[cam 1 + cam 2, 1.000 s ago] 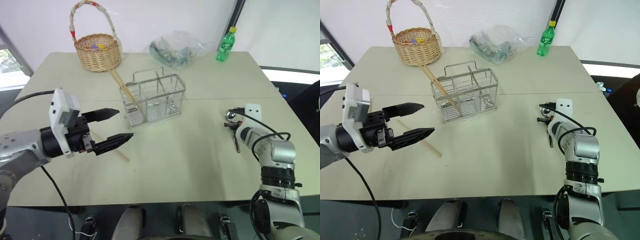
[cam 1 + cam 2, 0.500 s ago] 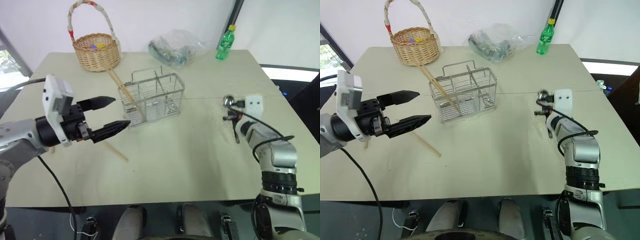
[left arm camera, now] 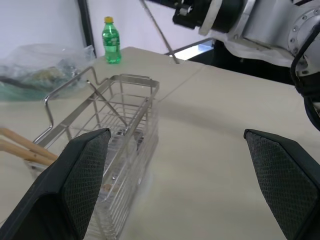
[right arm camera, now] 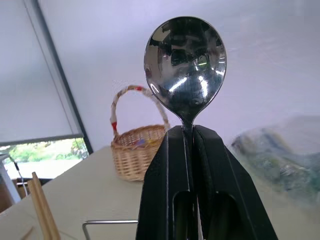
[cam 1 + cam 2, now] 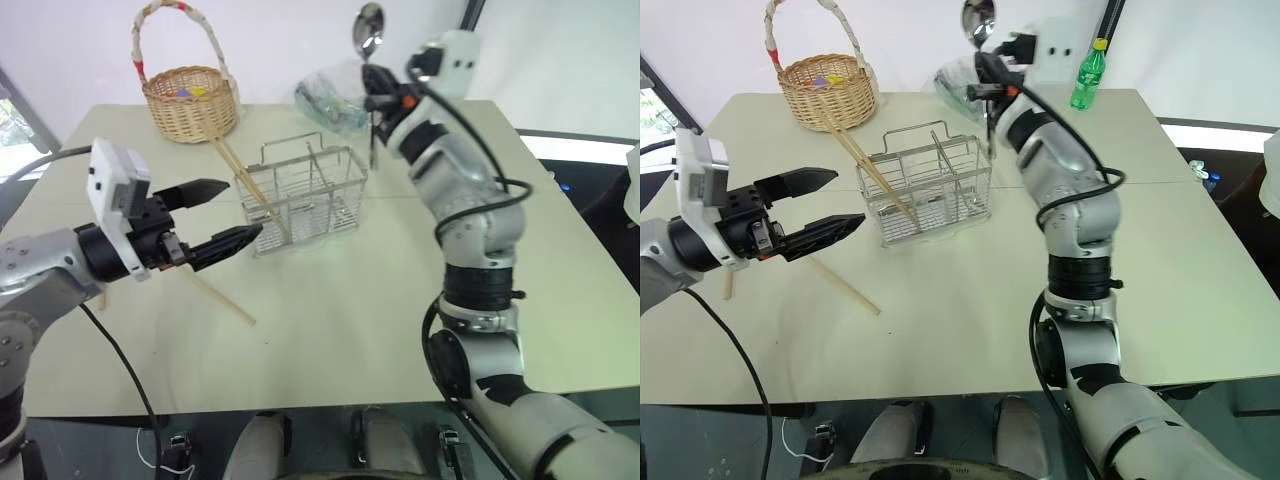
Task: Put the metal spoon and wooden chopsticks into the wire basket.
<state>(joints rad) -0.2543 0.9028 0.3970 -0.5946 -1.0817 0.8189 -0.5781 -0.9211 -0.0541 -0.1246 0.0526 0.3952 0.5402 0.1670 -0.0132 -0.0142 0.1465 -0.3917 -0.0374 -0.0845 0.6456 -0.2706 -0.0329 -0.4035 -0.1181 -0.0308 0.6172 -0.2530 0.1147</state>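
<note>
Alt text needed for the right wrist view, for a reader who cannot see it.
The right gripper is shut on the metal spoon, its shiny round bowl standing upright above the black fingertips. Behind it, a round wicker basket sits on the pale table, with wooden chopsticks at the lower edge.

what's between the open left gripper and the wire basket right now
Only bare table, plus the upper part of the wooden chopsticks leaning in the wire basket, seen in the head views. Left gripper.

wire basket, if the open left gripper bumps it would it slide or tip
The wire basket is open thin wire, so probably light, and would likely slide on the smooth table. The wooden chopsticks leaning out of one end might tilt it slightly. The left gripper hovers beside it.
</note>
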